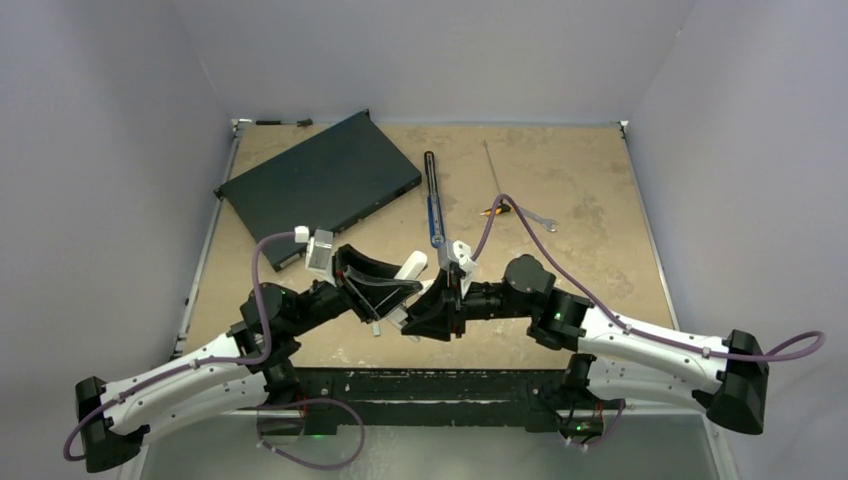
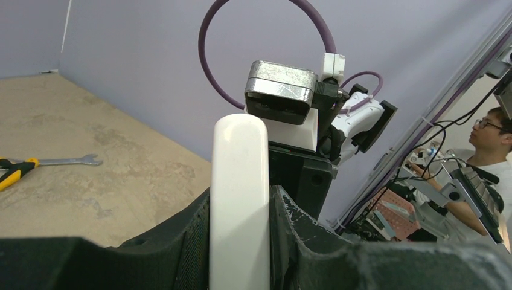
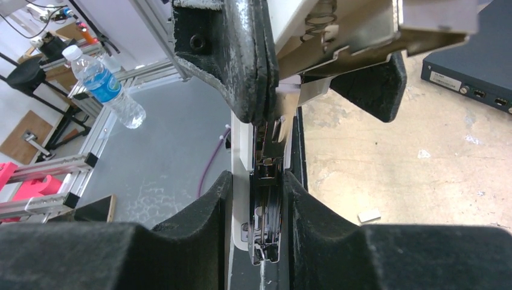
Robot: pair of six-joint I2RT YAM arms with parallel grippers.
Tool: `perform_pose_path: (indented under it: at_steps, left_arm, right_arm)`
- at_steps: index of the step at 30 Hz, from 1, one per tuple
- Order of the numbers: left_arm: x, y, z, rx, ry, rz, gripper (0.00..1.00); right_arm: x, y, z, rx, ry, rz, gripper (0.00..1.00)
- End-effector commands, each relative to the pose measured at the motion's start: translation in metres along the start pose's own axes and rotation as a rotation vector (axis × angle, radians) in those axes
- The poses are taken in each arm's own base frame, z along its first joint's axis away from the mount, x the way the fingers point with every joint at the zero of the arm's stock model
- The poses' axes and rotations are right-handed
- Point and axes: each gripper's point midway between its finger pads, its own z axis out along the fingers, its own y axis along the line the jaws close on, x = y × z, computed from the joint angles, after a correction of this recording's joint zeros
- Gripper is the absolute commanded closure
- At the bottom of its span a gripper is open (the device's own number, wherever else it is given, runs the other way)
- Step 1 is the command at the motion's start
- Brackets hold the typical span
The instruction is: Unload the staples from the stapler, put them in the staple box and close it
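Note:
Both grippers hold the stapler (image 1: 412, 272) above the near middle of the table. My left gripper (image 1: 392, 290) is shut on its white top bar (image 2: 240, 199), which stands upright between the fingers. My right gripper (image 1: 432, 302) is shut on the white-silver bar (image 3: 268, 205), whose open metal channel shows between my fingers (image 3: 314, 205). The left gripper's jaws fill the top of the right wrist view. The black-and-blue bar (image 1: 432, 200) lies alone on the far middle of the table. A small pale strip (image 3: 368, 215), possibly staples, lies on the table. I cannot tell whether staples are in the channel.
A flat black box (image 1: 320, 185) lies at the far left. A silver wrench (image 1: 537, 216) and a yellow-handled screwdriver (image 1: 495, 210) lie at the far right middle, also in the left wrist view as wrench (image 2: 66, 161) and screwdriver (image 2: 15, 170). Walls enclose three sides.

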Motion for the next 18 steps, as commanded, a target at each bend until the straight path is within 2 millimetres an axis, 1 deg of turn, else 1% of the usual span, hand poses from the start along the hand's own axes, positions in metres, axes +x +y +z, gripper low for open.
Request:
perform_pose_path:
  at_steps: [1,4,7,8,10,13,14,16,18]
  left_arm:
    - [-0.014,-0.021,0.001,0.1,-0.039,0.01,1.0]
    - [-0.014,-0.024,0.001,0.113,-0.038,0.008,1.0]
    - [-0.013,-0.022,0.002,0.103,-0.038,0.004,1.0]
    - [-0.013,-0.019,0.003,0.091,-0.038,0.001,0.98]
    - [-0.014,-0.016,0.004,0.072,-0.042,-0.004,0.8]
    - [-0.015,-0.012,0.005,0.046,-0.051,-0.015,0.46]
    - [-0.015,-0.01,0.006,0.038,-0.054,-0.018,0.38]
    - [-0.016,-0.008,0.007,0.025,-0.061,-0.021,0.26]
    - [-0.018,-0.005,0.007,0.01,-0.069,-0.023,0.18]
  right_arm:
    - [-0.022,0.019,-0.004,-0.073,-0.062,-0.048,0.9]
    - [-0.02,0.022,-0.004,-0.088,-0.057,-0.037,1.0]
    - [-0.021,0.024,-0.005,-0.096,-0.064,-0.029,1.0]
    - [-0.021,0.023,-0.005,-0.09,-0.069,-0.026,1.0]
    - [-0.022,0.021,-0.006,-0.077,-0.077,-0.016,1.0]
    - [-0.024,0.02,-0.006,-0.063,-0.087,-0.005,1.0]
    - [-0.024,0.019,-0.006,-0.058,-0.088,-0.001,1.0]
    - [-0.023,0.016,-0.006,-0.043,-0.087,0.011,1.0]
    - [-0.021,0.013,-0.005,-0.026,-0.083,0.019,1.0]
